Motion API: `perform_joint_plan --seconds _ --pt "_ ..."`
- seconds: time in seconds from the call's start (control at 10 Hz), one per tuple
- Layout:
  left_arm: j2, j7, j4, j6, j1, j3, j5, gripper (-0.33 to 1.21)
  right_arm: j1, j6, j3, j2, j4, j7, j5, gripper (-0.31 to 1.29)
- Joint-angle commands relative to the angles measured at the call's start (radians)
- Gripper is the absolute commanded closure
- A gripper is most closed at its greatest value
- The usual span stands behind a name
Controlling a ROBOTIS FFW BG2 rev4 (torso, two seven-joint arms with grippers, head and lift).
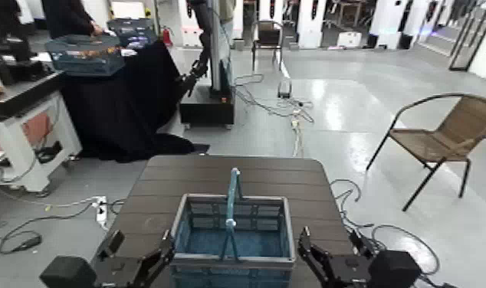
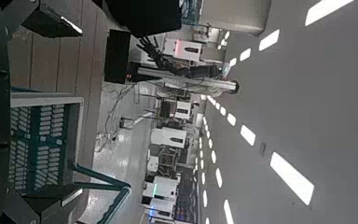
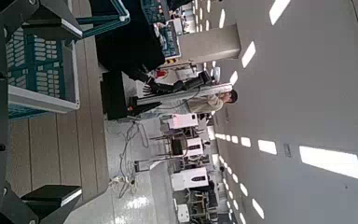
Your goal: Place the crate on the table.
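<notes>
Head view: crate (image 1: 232,236) at table (image 1: 231,178) near edge; left gripper (image 1: 155,259), right gripper (image 1: 310,251) spread, flanking. Probably light, stiff; grip rim.

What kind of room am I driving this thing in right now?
Likely a robotics lab or test hall: another robot on a dark base, loose cables across the bare floor, and white equipment stations at the back. The crate sits on the table.
</notes>
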Motion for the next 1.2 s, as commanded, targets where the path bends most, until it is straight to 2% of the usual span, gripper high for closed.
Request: perform_joint_plan --seconds 0.1,1.2 --pt "0.004 0.006 -0.003 -0.007 0.008 -0.011 -0.027 0.11 0.0 0.002 0.0 0.0 0.0 0.0 0.0 0.14" --pt "0.004 0.017 0.003 -0.007 0.005 -0.02 -0.03 0.11 0.0 0.005 0.0 0.001 0.0 0.0 0.0 0.14"
